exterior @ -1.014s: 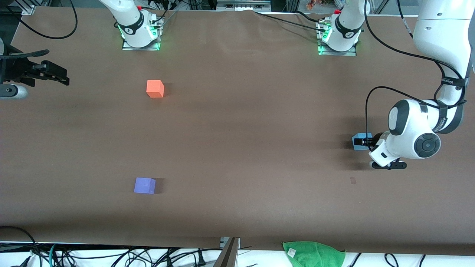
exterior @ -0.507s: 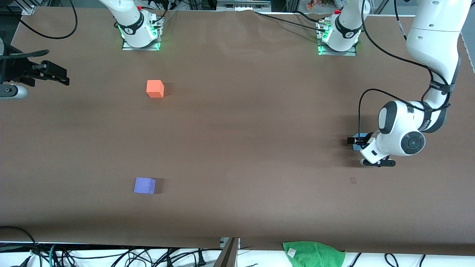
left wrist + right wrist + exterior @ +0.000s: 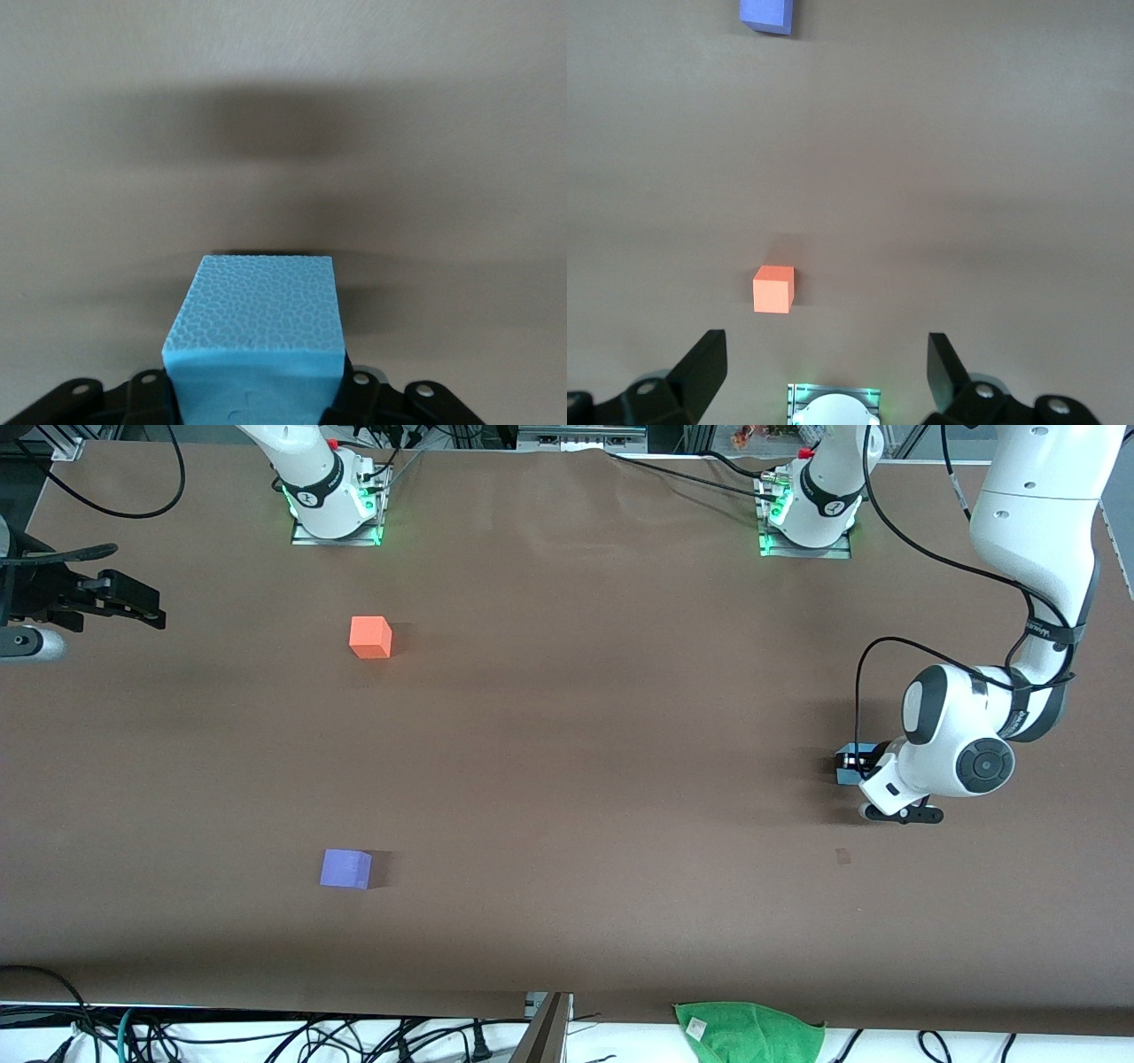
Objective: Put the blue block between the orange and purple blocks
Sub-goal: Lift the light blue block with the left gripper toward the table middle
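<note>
The left gripper (image 3: 852, 763) is clamping its fingers on the blue block (image 3: 255, 341) at the left arm's end of the table (image 3: 585, 779); the right gripper (image 3: 824, 363) is waiting, fingers spread apart

White Franka arms (image 3: 1032, 505), black joint bands, dark round joint caps, looping black cables, green-lit bases (image 3: 337, 514), black grippers (image 3: 824, 372).

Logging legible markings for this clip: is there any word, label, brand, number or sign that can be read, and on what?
None can be read.
Left arm's band near the wrist: printed marking, too small to read.
Green cloth: white tag, too small to read.
Blue block, orange block, purple block: no markings.
</note>
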You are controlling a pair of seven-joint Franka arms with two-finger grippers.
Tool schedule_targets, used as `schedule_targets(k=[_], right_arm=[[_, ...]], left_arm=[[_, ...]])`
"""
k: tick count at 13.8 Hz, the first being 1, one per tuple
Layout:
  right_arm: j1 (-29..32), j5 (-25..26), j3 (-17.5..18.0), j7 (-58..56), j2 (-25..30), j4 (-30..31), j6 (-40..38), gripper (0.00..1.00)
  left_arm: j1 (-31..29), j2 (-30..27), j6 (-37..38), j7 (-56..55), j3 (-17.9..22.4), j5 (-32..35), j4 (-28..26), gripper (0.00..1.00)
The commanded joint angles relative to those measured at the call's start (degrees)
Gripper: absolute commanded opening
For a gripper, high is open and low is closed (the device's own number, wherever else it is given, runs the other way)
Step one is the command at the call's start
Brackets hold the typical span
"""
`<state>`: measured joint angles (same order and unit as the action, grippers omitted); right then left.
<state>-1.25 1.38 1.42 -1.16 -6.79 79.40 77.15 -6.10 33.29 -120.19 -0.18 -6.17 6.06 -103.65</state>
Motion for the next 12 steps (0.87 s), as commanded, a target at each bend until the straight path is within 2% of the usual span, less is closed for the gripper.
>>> schedule_targets(k=[1,3,5,7,10,12], right_arm=[[0.28,-0.76,0.08,-0.87,0.55,0.49,0.37,1.00],[0.28,-0.76,0.08,-0.87,0.55,0.49,0.37,1.00],[0.28,-0.76,0.08,-0.87,0.55,0.49,0.37,1.00],[0.28,-0.76,0.08,-0.87,0.55,0.49,0.37,1.00],[0.28,-0.76,0.08,-0.87,0.55,0.49,0.46,1.00],[0.28,-0.76,-0.01,-0.87,0.55,0.49,0.46,1.00]], left_arm=[[2.22,-3.58,8.79,1.24,-3.74,1.24,4.48,0.03],[2.84,-3.49,16.36,-3.73,-8.49,0.36,11.24,0.03],[5.73,-2.88,20.68,-11.47,-12.54,0.36,17.57,0.03],[11.69,-0.17,20.53,-14.66,-12.82,-1.99,21.01,0.03],[23.55,8.43,20.35,-24.55,-12.12,-3.42,30.14,0.03],[28.14,11.87,14.85,-33.00,-12.03,-3.16,30.35,0.03]])
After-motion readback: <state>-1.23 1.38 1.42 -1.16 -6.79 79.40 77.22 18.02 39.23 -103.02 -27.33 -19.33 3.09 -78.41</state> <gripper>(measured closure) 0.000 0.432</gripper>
